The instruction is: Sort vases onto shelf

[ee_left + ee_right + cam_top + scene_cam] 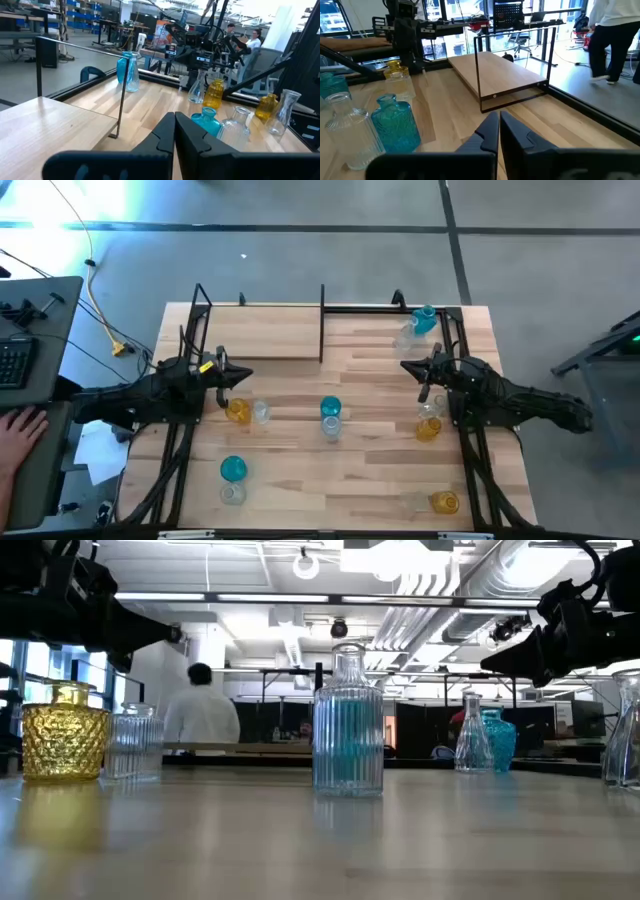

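Overhead view shows both clenched hands, left hand (243, 376) and right hand (407, 366), empty above the table (380, 480); small translucent glass vases (331, 418) stand scattered there, the raised light-wood shelf (262, 333) bare.

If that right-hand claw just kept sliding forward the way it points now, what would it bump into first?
Probably the shelf. The shut right gripper aims at the black frame post under the light-wood plank, with bare tabletop between. The teal vase sits off to one side, likely clear of the path, though depth is uncertain.
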